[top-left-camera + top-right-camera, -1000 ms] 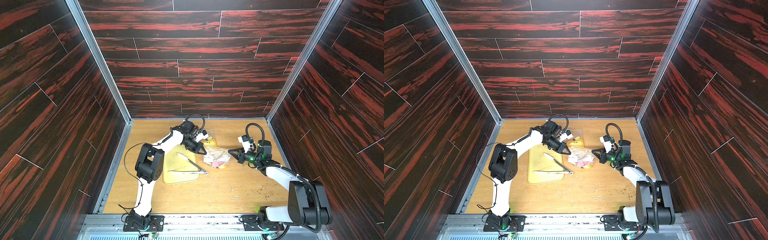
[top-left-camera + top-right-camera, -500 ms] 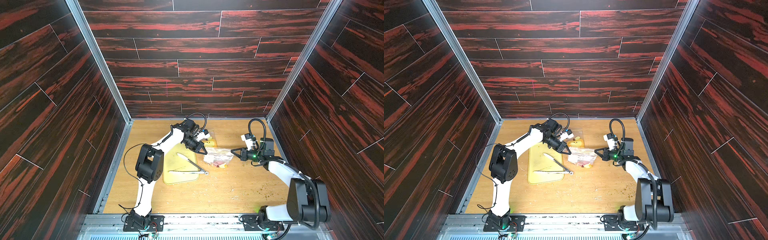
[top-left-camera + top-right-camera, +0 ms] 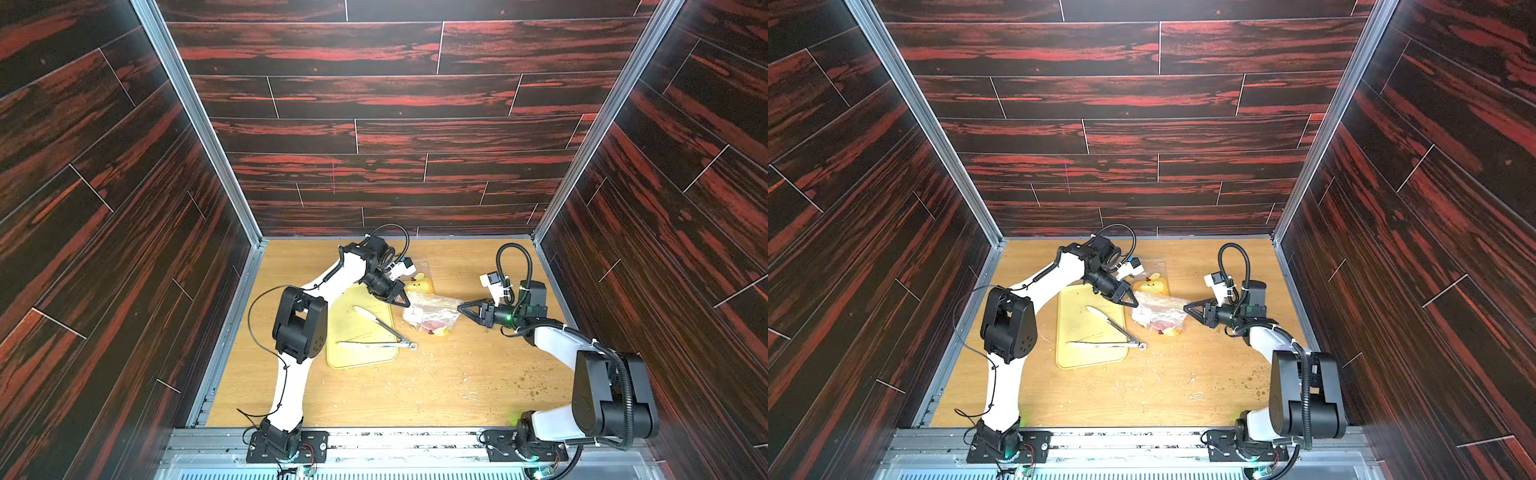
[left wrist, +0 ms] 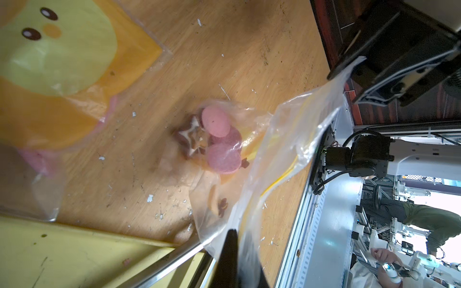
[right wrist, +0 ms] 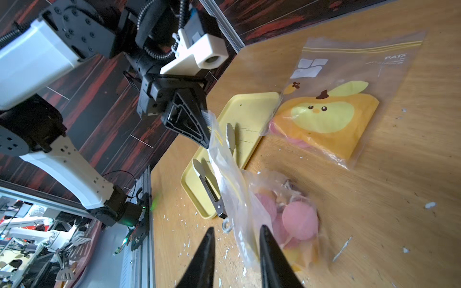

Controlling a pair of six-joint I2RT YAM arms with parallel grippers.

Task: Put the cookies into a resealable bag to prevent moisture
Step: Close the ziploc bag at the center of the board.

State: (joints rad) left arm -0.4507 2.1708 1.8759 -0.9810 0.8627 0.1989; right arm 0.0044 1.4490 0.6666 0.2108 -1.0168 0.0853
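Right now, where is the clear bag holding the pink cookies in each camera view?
Top view: clear bag mid-table, right of the yellow tray.
Top view: clear bag again right of the tray.
Left wrist: centre to upper right; tray bottom left.
Right wrist: lower centre; tray above.
Landmark: the yellow tray.

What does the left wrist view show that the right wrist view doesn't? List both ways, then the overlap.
Left wrist only: the right arm and a brown cookie readable as a star. Right wrist only: the left arm and the zip strip of the chick-print bag. Both: pink cookies inside the clear bag, its edge pinched by the left gripper, jaws shut, the chick print, and the yellow tray.
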